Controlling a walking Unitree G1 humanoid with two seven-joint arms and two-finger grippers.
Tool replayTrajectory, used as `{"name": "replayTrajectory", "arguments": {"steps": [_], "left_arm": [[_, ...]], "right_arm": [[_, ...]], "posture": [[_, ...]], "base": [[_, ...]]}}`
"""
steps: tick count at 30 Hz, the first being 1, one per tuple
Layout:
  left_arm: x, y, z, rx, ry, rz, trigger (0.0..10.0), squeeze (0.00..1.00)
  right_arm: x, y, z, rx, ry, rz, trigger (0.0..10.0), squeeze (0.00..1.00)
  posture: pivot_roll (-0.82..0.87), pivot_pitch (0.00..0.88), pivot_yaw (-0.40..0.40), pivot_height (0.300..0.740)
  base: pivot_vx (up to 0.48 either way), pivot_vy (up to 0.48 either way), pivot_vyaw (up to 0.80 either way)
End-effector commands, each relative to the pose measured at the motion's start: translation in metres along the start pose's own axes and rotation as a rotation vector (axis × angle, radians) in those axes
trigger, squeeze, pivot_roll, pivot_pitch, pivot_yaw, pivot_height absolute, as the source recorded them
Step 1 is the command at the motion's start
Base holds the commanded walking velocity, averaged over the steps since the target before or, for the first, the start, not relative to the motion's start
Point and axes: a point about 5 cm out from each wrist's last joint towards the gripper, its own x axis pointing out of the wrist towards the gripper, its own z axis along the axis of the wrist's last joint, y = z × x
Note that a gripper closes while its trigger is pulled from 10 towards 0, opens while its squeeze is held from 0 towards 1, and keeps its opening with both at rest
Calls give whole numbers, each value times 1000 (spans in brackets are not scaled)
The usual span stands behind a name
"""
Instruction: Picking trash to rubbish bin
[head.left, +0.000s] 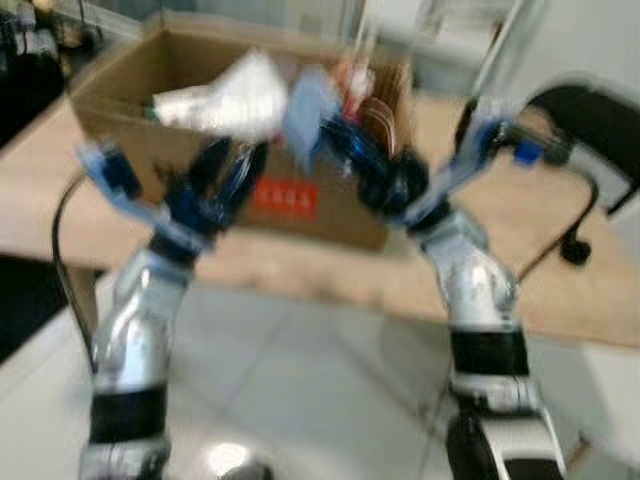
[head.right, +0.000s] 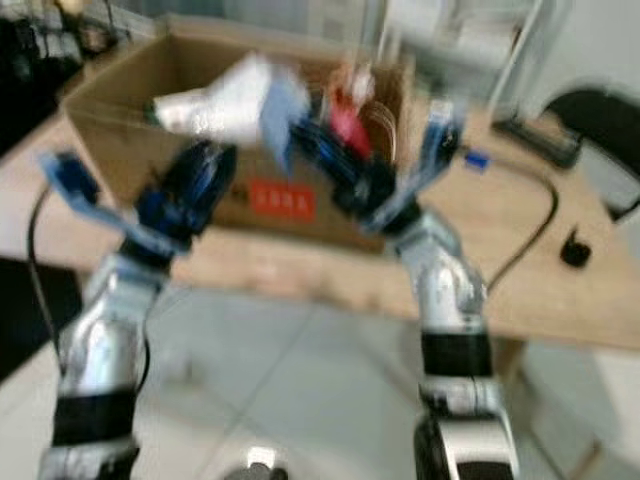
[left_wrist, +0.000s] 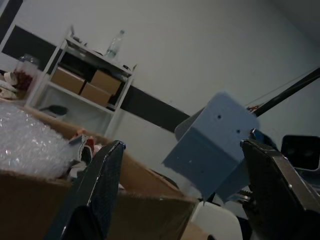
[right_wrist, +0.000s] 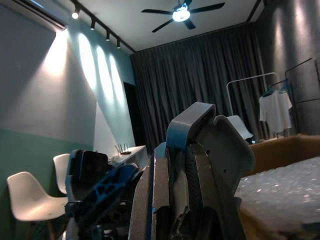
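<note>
Trash position: a grey-blue piece (head.left: 309, 113) sits at the tips of the right gripper (head.left: 340, 140), raised at the front rim of the box (head.left: 120, 95), above its opening
Trash look: flat-sided, pale grey-blue, boxy, with small holes on one face in the left wrist view (left_wrist: 212, 145); head views are blurred, finer detail cannot be told
Right gripper: fingers pressed together on the piece; in the right wrist view the grey piece (right_wrist: 205, 165) is wedged between them, close to the lens
Left gripper: (head.left: 225, 170) raised beside the right one, just before the front wall of the box; fingers (left_wrist: 100, 185) stand well apart with nothing between them; the piece hangs in the gap seen past them, apart from both
Box: brown cardboard, open top, red label (head.left: 285, 197) on the front wall, standing on a light wooden table (head.left: 560, 300)
Box contents: a wad of bubble wrap (head.left: 225, 98) heaped at the left, mixed red and striped scraps (head.left: 375, 110) at the right; their nature cannot be told
Surroundings: black cable (head.left: 560, 240) on the table at the right; white tiled floor (head.left: 300, 400) below; white shelf (left_wrist: 85, 85) with cartons and a bottle behind the box
</note>
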Motion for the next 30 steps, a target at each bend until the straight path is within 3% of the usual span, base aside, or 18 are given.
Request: {"name": "replayTrajectory", "arguments": {"steps": [1, 15, 18, 30], "left_arm": [[1, -3, 7, -10, -20, -17, 10000, 0], [3, -5, 2, -17, 9, -27, 10000, 0], [5, -7, -2, -24, 29, -22, 10000, 0], [5, -13, -4, -34, 53, -57, 10000, 0]], "right_arm": [[2, 1, 10, -29, -9, 3, 10000, 0], [5, -8, 26, -148, -9, -89, 10000, 0], [3, -16, 30, -241, 50, -145, 10000, 0], [1, -35, 41, -411, 200, -334, 10000, 0]], "posture": [[138, 103, -65, 740], [129, 106, -56, 740], [127, 110, -54, 740], [127, 117, -52, 740]], "base": [[382, 0, 0], [381, 0, 0], [356, 0, 0], [26, 0, 0]]}}
